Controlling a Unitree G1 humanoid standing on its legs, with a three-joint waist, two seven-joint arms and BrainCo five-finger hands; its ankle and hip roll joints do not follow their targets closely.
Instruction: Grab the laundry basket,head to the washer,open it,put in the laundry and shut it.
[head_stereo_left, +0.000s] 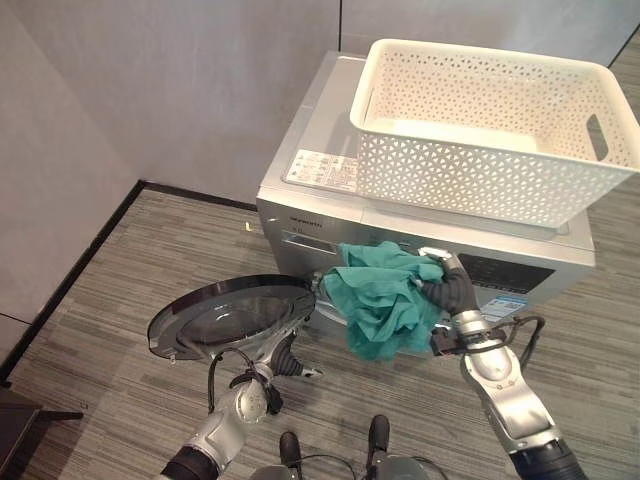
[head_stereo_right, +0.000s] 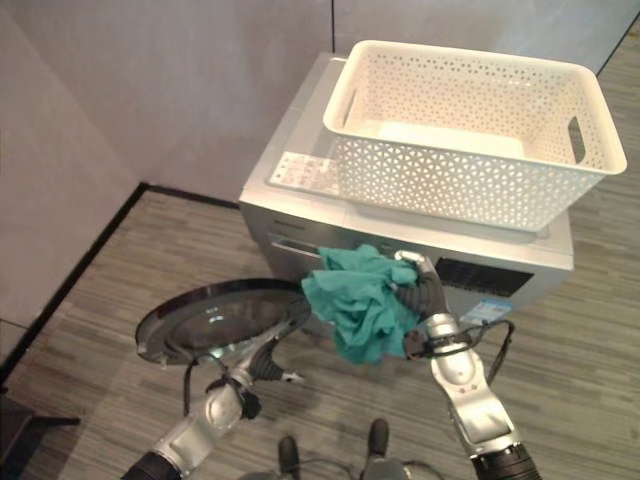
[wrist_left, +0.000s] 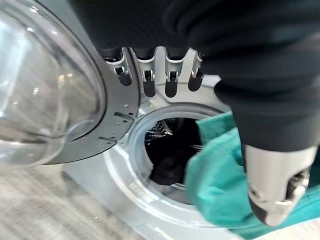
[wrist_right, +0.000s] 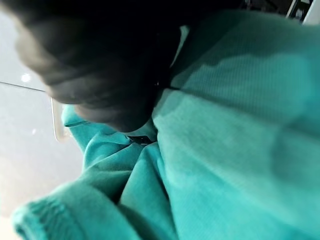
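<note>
Loading stage. The right hand (head_stereo_left: 447, 290) carries a bunched teal cloth (head_stereo_left: 380, 295) just in front of the washer (head_stereo_left: 310, 150); the cloth hides the fingers (head_stereo_left: 436, 254) in part, and the right wrist view shows cloth pressed close against the dark cover, so whether they curl round it cannot be told, though the cloth hangs from that hand and plainly depends on it. The cloth sits at the drum opening (wrist_left: 170, 150), partly across its rim and not yet inside; the drum interior is dark, and its contents cannot be made out. The door (head_stereo_left: 235, 312) is swung fully out to the robot's left, glass facing up. The left hand (wrist_left: 155, 75) lies at the door's inner frame with fingers (wrist_left: 171, 82) straight, gripping nothing, probably moving in to take the cloth from the right hand. The basket (head_stereo_left: 480, 160), white and perforated, rests on the washer's top surface, slightly overhanging the right side; parked there it frees both hands and stays within reach. It appears empty, suggesting this cloth is the last of the load. The floor (head_stereo_left: 120, 290) is grey striped carpet; plain grey walls (head_stereo_left: 150, 80) meet in a corner behind, edged with a dark skirting.
</note>
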